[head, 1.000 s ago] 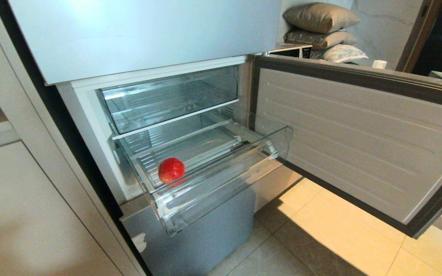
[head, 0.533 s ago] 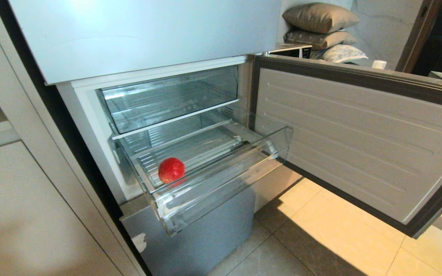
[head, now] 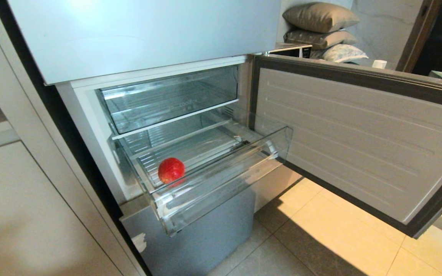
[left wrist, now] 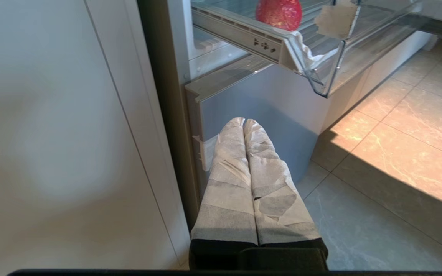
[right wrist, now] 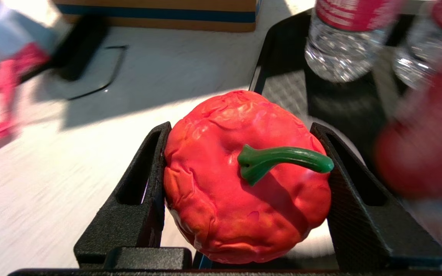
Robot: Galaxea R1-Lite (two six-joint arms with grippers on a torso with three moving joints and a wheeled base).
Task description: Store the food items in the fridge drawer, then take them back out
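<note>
Pepper [right wrist: 244, 176] first: you have a bright red, wrinkled piece with a curved green stem, clamped between the black fingers of the right gripper [right wrist: 244, 191], one finger pressed on each flank, above a pale tabletop [right wrist: 71, 153]. At 1 o'clock from it stand clear water bottles [right wrist: 336, 42] on a dark tray [right wrist: 282, 84].

The other food item, a dull red round fruit [head: 171, 170], sits in the clear fridge drawer [head: 221, 180], at the 8 o'clock corner of its ribbed floor, just behind the front lip. Against the head pictures from a second ago, nothing there has shifted: fruit, drawer and door [head: 359, 142] lie the same.

For room, the drawer is pulled out, and its floor from the fruit round to 3 o'clock is bare. The open door stands along the drawer's right side. Your left gripper [left wrist: 244, 124] hangs low before the grey lower panel [left wrist: 263, 111], its taped fingers pressed together, below the drawer's corner.
</note>
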